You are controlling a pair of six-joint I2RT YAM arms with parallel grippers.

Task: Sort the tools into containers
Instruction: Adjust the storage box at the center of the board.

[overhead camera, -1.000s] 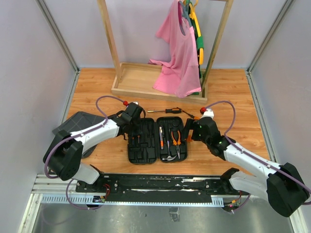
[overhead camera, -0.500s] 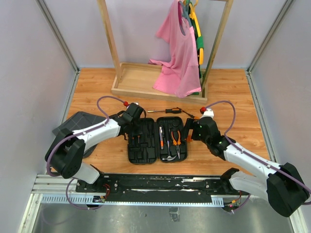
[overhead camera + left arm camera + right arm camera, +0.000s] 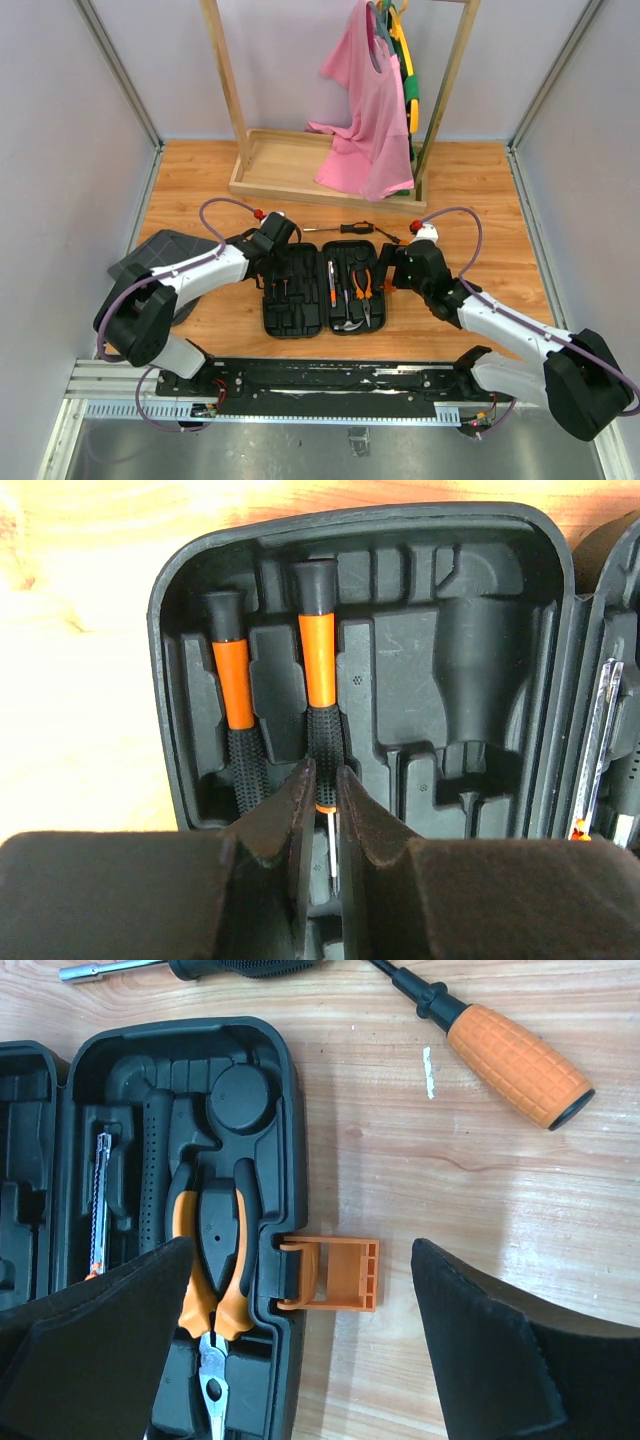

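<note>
Left hand [image 3: 325, 780] tighter — astride screwdriver [image 3: 318, 670]

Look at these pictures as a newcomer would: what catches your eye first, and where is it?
First, the open black tool case mid-table, with orange-handled pliers in its right half. Next, the pink shirt hanging from the wooden rack at the back. Then the left gripper, its jaws narrow around a small screwdriver in the case's left half, and the right gripper wide open over the orange latch.
</note>
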